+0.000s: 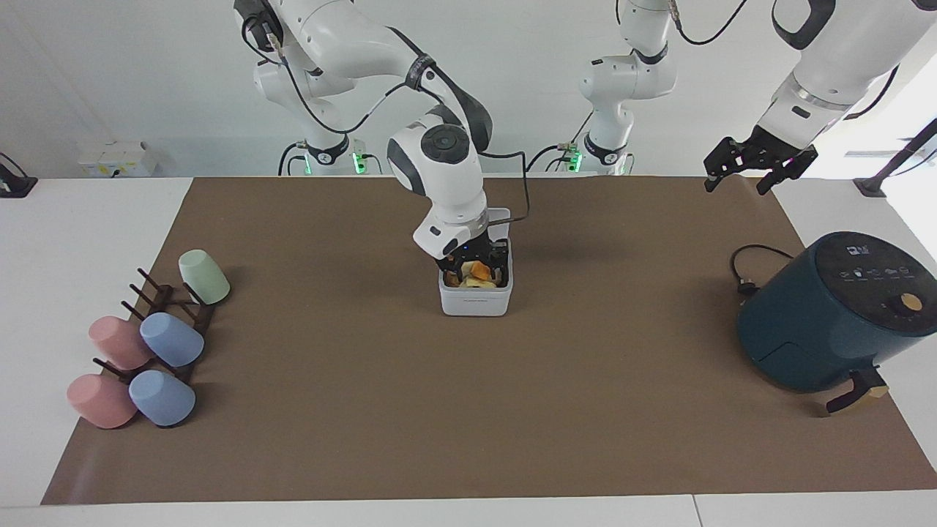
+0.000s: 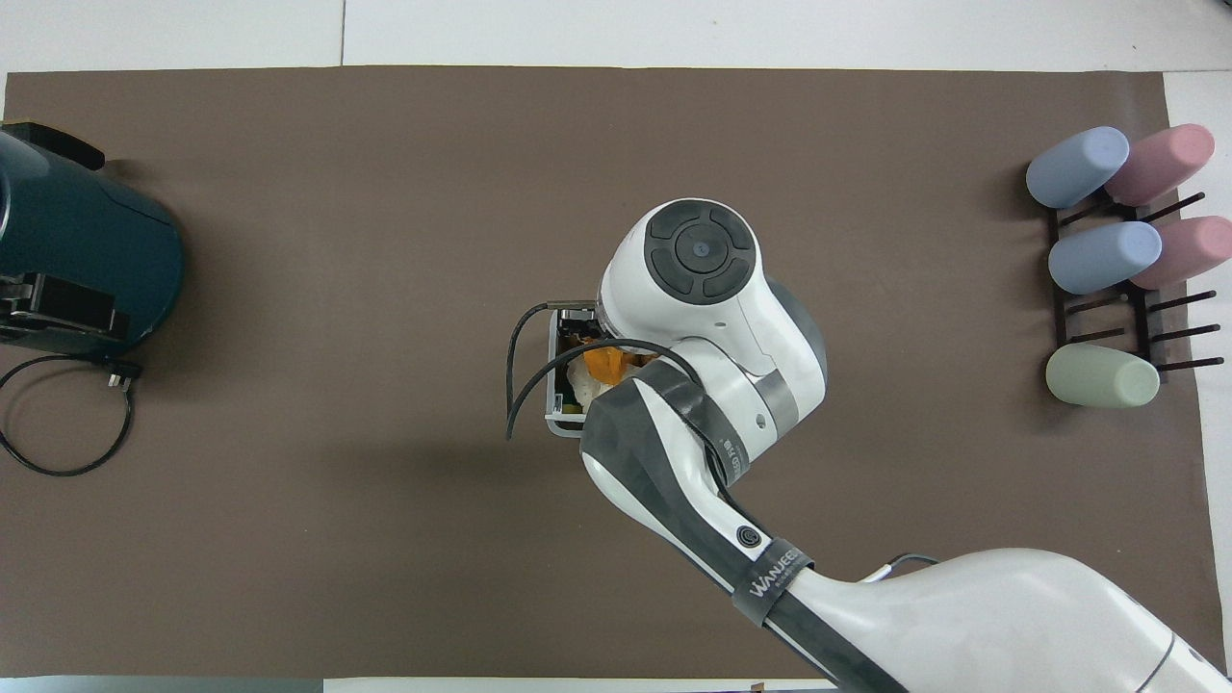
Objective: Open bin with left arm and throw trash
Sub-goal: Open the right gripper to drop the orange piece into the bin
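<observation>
The surface (image 1: pixel 468 439) carries a brown mat (image 1: pixel 468 410) that covers nearly all of it. The right arm (image 1: pixel 439 168) rises from its base at the robots' edge, bends over the mat's middle and turns its wrist straight down, so the right claw (image 1: pixel 474 265) sits in the mouth of the bin (image 1: pixel 474 300). In the overhead view its forearm (image 2: pixel 693 318) covers most of the bin (image 2: pixel 553 385). The left arm (image 1: pixel 827 66) waits, raised over the mat at its own end of the surface, forearm slanting down; the left claw (image 1: pixel 760 170) hangs in the air with its fingers spread and nothing between them.

The air fryer (image 1: pixel 834 311) stands at the left arm's end of the surface, its cord (image 1: pixel 747 267) looped beside it. At the right arm's end, a rack (image 1: pixel 165 315) holds 5 cups (image 1: pixel 172 340): 2 pink, 2 blue, 1 green.

The bin stands in the middle of the mat, lid (image 1: pixel 499 217) hinged up on the side nearer the robots. It is filled with scraps. An orange chunk (image 1: pixel 480 271) lies at the top of the pile, right between the right claw's fingertips; I cannot tell whether the fingers pinch it or have let go. Pale yellow pieces (image 1: pixel 468 282) show under it.
</observation>
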Action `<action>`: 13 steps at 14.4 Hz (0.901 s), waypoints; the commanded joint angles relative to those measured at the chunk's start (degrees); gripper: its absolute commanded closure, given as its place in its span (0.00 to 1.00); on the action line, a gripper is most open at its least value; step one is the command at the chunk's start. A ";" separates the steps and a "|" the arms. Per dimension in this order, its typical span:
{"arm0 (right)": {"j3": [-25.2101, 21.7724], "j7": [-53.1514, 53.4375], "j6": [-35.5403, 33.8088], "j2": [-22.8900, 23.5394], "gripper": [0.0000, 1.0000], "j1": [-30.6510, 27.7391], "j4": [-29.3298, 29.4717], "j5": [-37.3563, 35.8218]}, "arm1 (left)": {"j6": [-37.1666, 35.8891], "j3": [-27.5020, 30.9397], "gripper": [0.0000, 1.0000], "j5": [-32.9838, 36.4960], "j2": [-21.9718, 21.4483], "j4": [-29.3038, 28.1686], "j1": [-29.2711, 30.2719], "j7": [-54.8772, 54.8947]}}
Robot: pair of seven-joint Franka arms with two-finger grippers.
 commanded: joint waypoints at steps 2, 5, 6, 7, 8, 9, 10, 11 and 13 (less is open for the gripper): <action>0.09 1.00 -3.96 -2.09 0.00 -0.50 0.24 -0.14 | 0.24 -0.23 0.00 1.48 -1.63 -1.83 0.32 -0.13; -0.61 0.99 -8.97 -3.32 0.00 -1.73 4.02 -1.19 | 0.24 -0.23 0.00 1.48 -1.63 -1.83 0.32 -0.22; -0.61 0.82 -10.90 -4.20 0.00 -2.87 5.25 -2.16 | 0.24 -0.23 0.00 1.40 -1.63 -1.83 0.32 -0.13; -0.44 0.64 -13.36 -5.07 0.00 -4.36 6.22 -3.21 | 0.24 -0.23 0.00 1.40 -1.63 -1.83 0.32 -0.13; -0.52 0.46 -15.99 -6.39 0.00 -5.59 6.93 -3.57 | 0.24 -0.23 0.00 1.48 -1.63 -1.83 0.32 -0.13; -0.52 -0.93 -18.28 -7.97 0.00 -7.26 6.93 -3.75 | 0.24 -0.23 0.00 1.48 -1.63 -1.83 0.32 -0.13; -0.43 -3.21 -19.87 -9.64 0.00 -9.27 6.93 -3.75 | 0.24 -0.23 0.00 1.48 -1.63 -1.83 0.23 -0.13; -0.35 -5.23 -22.41 -11.39 0.00 -11.56 6.93 -3.58 | 0.41 -0.23 0.00 1.48 -1.63 -1.83 0.23 -0.22; -0.26 -9.79 -27.33 -15.17 0.00 -17.43 6.93 -2.70 | 0.68 -0.23 0.00 1.48 -1.63 -1.83 0.15 -0.22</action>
